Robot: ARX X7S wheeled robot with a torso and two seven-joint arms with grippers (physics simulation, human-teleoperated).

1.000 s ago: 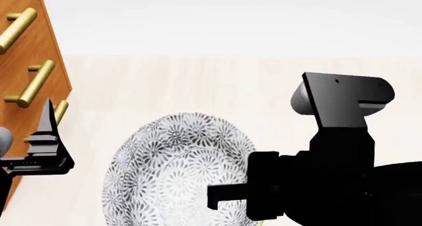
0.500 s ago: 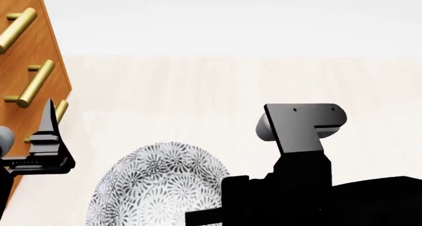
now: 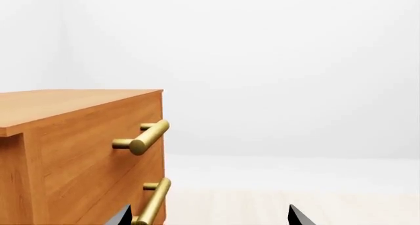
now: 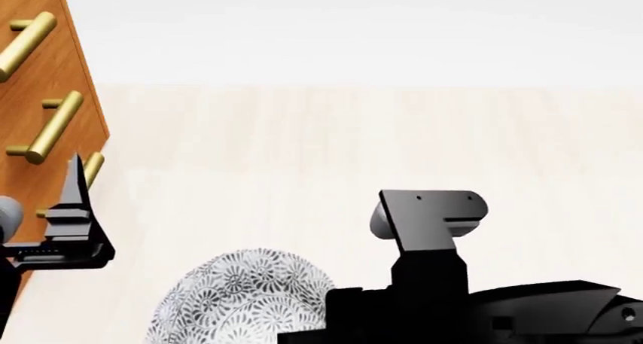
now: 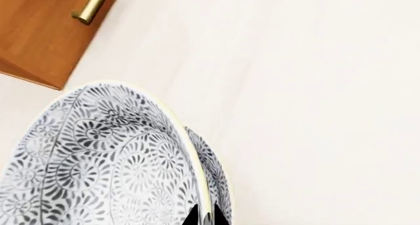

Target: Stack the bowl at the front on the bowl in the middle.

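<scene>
Right pincer [image 5: 204,216] clamps the rim of the grey floral-patterned ceramic bowl [image 4: 241,299] at 6 o'clock over the pale wooden floor [image 4: 332,148] — thin edge grip could slip, target bowl unseen; left pincer [image 3: 208,217] spread, empty.

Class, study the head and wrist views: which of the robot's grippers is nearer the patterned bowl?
Right. The right gripper is clamped on the bowl's rim; the left gripper is apart, by the drawers.

Wooden drawer cabinet [image 3: 78,151], pale floor [image 4: 332,148], white wall [image 3: 282,62].
</scene>
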